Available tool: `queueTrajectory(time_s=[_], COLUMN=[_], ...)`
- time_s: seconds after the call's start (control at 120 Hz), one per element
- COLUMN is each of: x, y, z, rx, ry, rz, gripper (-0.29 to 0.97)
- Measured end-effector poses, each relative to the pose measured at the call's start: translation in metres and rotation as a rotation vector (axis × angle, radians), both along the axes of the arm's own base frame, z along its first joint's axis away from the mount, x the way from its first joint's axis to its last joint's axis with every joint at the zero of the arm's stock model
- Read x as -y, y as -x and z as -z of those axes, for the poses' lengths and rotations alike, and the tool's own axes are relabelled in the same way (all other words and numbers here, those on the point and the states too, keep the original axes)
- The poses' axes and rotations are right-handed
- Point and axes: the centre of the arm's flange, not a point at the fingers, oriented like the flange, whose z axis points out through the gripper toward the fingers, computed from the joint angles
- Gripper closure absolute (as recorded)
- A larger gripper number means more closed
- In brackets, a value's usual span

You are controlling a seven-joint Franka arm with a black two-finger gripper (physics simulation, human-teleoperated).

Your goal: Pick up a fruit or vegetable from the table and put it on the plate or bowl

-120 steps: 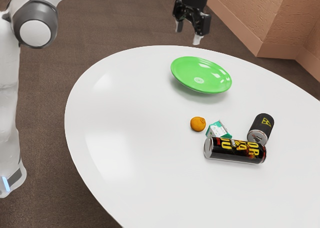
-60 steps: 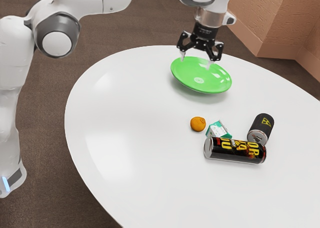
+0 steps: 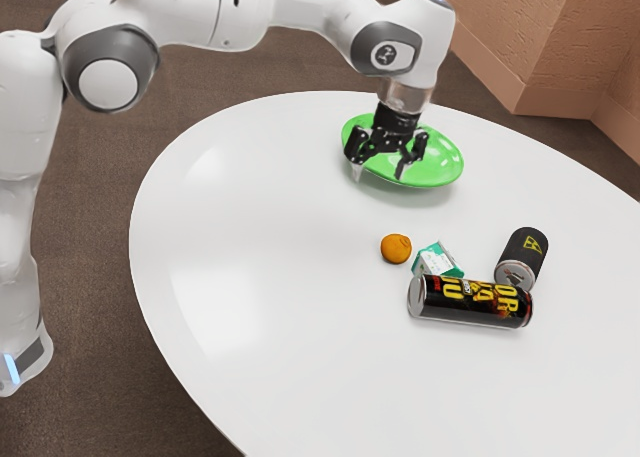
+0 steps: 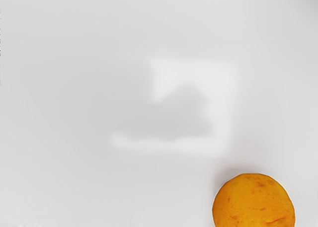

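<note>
My black two-finger gripper hangs in the exterior view's upper middle, jaws spread and empty, at the round green plate's near edge. The small round orange fruit lies below it, right of centre, on the white oval table.

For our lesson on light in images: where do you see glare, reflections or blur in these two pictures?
Exterior view: a soft bright sheen on the white table, faint highlights on the green plate. Wrist view: a pale rectangular reflection on the table, a blurred grey shape inside it; the orange looks sharp.
</note>
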Motion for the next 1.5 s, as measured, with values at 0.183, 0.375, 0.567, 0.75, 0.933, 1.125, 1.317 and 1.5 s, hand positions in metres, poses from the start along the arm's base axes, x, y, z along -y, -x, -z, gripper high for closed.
queueTrajectory(time_s=[0.183, 0.375, 0.567, 0.75, 0.933, 1.125, 1.317, 1.5], x=[-0.007, 0.024, 0.005, 0.023, 0.028, 0.03, 0.031, 0.036], y=[0.005, -0.005, -0.037, -0.064, -0.07, -0.072, -0.073, -0.075], z=[0.02, 0.014, 0.031, 0.05, 0.073, 0.086, 0.102, 0.114], rx=[-0.002, 0.035, 0.046, 0.05, 0.018, 0.006, -0.015, -0.024], ry=[-0.002, -0.001, -0.011, -0.015, -0.02, -0.014, -0.001, 0.01], rz=[-0.137, -0.187, -0.289, -0.312, -0.342, -0.371, -0.397, -0.41], gripper=[0.0, 0.0, 0.0, 0.0, 0.0, 0.0, 0.0, 0.0])
